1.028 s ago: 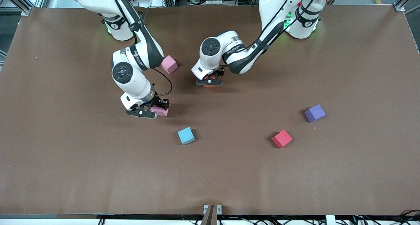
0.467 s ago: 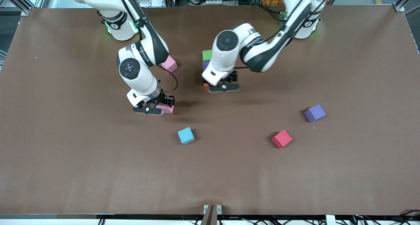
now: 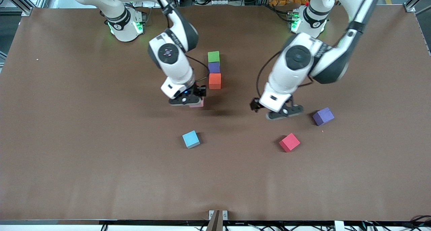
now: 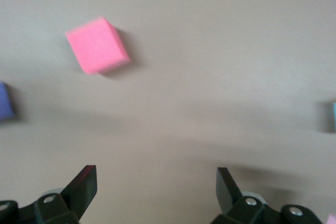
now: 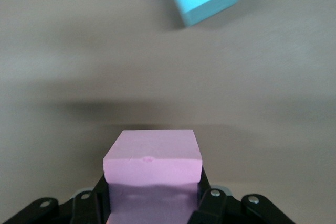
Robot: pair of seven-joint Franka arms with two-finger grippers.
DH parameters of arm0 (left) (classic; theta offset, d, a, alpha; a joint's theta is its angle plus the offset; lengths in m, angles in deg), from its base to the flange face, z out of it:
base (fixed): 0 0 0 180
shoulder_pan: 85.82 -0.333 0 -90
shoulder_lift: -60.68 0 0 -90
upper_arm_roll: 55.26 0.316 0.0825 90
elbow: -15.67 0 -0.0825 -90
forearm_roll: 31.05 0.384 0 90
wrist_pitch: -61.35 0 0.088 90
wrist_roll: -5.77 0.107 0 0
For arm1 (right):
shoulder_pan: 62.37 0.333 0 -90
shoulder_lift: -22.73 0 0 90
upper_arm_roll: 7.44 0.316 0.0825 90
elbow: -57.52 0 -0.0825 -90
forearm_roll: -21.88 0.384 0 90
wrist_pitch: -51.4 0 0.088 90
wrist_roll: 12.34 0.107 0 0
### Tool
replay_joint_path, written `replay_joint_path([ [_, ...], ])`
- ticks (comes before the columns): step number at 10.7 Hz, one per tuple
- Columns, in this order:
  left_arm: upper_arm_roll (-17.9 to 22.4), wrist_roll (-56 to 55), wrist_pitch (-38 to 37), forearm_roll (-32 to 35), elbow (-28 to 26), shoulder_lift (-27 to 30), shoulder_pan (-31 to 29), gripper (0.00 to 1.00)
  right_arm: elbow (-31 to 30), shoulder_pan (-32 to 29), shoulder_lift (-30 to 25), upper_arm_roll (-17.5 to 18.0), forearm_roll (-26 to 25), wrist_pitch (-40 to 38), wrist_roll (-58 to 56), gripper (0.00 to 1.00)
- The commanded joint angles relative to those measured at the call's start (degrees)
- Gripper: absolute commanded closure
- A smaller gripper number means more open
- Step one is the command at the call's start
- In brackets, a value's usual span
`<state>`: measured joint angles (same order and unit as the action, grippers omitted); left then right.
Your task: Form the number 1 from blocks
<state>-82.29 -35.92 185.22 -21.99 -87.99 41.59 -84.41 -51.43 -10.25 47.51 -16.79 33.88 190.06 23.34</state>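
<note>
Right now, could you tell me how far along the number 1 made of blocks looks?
Done: the green block, a purple block and the orange block lie in a touching column. In hand: the right gripper carries a pink block over the table beside the orange block. The left gripper, jaws open and empty, is over the table by the red block. Left: the light blue block, red block and second purple block lie scattered.

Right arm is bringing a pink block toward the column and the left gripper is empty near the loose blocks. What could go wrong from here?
1. The right gripper, shut on the pink block, hangs close beside the orange block; lowering there could nudge the green block, purple block and orange column out of line.
2. The open left gripper hovers near the loose purple block and the red block; both sit rotated, so an unaligned grasp might push rather than grip them.
</note>
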Motion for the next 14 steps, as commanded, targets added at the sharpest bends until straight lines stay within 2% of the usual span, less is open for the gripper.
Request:
replay_joint_path([
  [1, 2.48, 10.54, -0.04, 0.53, -0.84, -0.67, -2.81, 0.0, 5.93, 2.89, 6.31, -0.49, 0.57, -0.33, 4.13, 0.45],
  [4, 5.05, 11.99, -0.04, -0.09, -0.76, -3.48, -2.2, 0.0, 8.22, 5.09, 9.48, -0.49, 0.66, -0.15, 7.04, 0.45],
  [10, 7.34, 13.3, 0.05, -2.02, 4.07, -9.19, -1.58, 0.0, 6.47, 6.85, 9.58, -0.14, 0.39, -0.33, 7.04, 0.42],
  [14, 9.71, 14.45, 0.05, -5.44, 5.84, -10.34, -1.14, 0.0, 4.62, 7.38, 9.4, 0.12, 0.13, 0.38, 7.04, 0.41],
])
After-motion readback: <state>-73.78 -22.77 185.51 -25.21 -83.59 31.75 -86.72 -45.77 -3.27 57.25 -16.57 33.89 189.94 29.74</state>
